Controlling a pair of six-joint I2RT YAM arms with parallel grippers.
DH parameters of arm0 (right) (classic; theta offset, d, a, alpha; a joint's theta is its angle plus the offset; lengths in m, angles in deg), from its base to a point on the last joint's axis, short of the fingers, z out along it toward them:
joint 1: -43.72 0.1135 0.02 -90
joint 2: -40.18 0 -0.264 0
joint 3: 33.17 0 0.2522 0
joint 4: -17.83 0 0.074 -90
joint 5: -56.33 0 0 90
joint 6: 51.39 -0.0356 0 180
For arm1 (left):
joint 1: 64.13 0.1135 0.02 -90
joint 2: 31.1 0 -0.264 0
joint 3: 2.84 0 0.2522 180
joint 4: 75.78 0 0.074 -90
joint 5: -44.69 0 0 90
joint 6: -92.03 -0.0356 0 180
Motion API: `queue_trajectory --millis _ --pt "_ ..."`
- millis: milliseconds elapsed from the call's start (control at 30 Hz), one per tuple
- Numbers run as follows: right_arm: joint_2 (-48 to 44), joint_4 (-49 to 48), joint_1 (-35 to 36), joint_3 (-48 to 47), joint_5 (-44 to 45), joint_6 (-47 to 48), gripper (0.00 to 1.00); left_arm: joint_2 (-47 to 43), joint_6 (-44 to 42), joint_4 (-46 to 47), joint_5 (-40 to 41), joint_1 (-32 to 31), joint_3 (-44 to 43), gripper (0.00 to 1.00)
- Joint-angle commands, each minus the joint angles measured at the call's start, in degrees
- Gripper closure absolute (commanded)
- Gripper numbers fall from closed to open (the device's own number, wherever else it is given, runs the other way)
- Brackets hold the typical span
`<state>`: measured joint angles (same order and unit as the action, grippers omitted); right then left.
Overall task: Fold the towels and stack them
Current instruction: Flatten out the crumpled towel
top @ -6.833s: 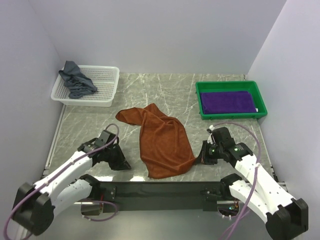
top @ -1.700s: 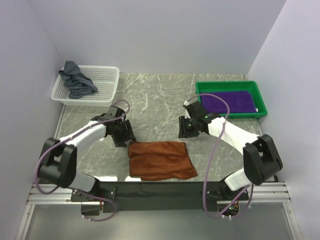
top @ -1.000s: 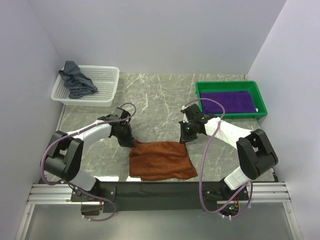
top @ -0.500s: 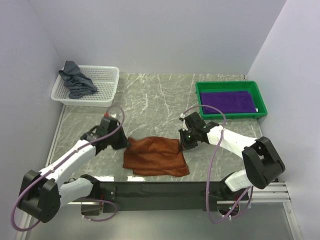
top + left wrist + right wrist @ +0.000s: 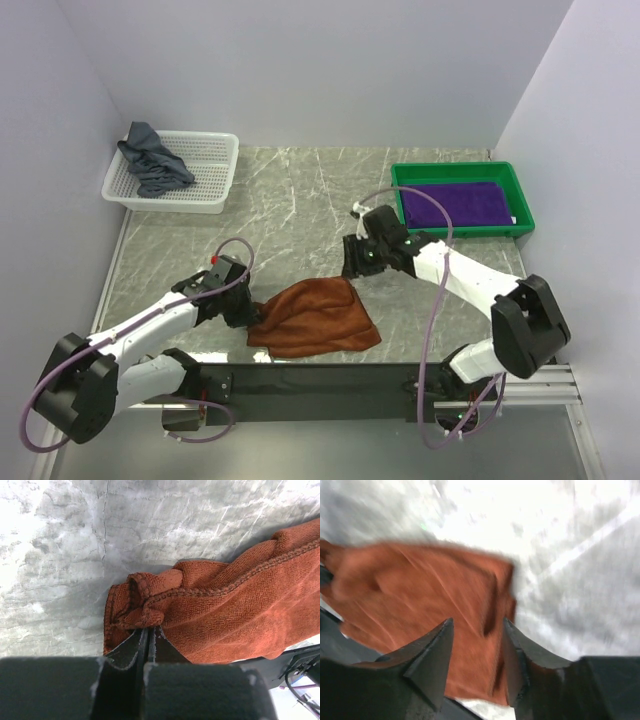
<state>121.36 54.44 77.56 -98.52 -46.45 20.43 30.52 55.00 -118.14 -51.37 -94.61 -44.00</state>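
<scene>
Rust-brown towel (image 5: 315,318) lies bunched, well short of the green tray (image 5: 462,232), long side across. Left gripper (image 5: 243,308) pinches the corner farthest from that tray; right gripper (image 5: 352,262), jaws spread, hovers over the tray-side corner.

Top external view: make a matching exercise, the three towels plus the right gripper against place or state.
1 rust-brown towel
2 purple towel
3 grey-blue towel
4 right gripper

A in the white basket
B open, holding nothing
C in the green tray
D on the table, pinched by the left gripper

Pairs: 1-D, 2-C, 3-A, 4-B
</scene>
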Motion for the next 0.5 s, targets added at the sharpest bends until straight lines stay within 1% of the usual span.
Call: queue_trajectory --millis 0,100,233,333,367,467 --pt "4.0 -6.0 0.2 -4.8 -2.5 2.8 0.45 -1.6 2.4 1.4 2.2 -0.7 0.9 0.99" --pt "7.2 -8.4 0.2 -6.0 -5.3 4.5 0.43 -1.8 2.8 2.0 2.4 -1.1 1.7 0.99" --pt "12.7 -8.1 0.3 -8.3 -9.7 6.3 0.43 -1.8 3.4 2.2 2.5 -1.4 2.3 0.99" --pt "15.3 -9.0 0.3 -7.3 -12.6 6.5 0.42 -1.8 3.3 2.1 2.9 -1.6 2.1 0.99" --pt "15.8 -9.2 0.4 -7.1 -13.0 6.6 0.43 -1.9 3.3 2.1 2.9 -1.6 2.1 0.99" --pt "17.1 -9.4 0.7 -6.8 -13.5 7.2 0.50 -1.6 3.1 2.1 3.0 -1.7 1.9 0.99"
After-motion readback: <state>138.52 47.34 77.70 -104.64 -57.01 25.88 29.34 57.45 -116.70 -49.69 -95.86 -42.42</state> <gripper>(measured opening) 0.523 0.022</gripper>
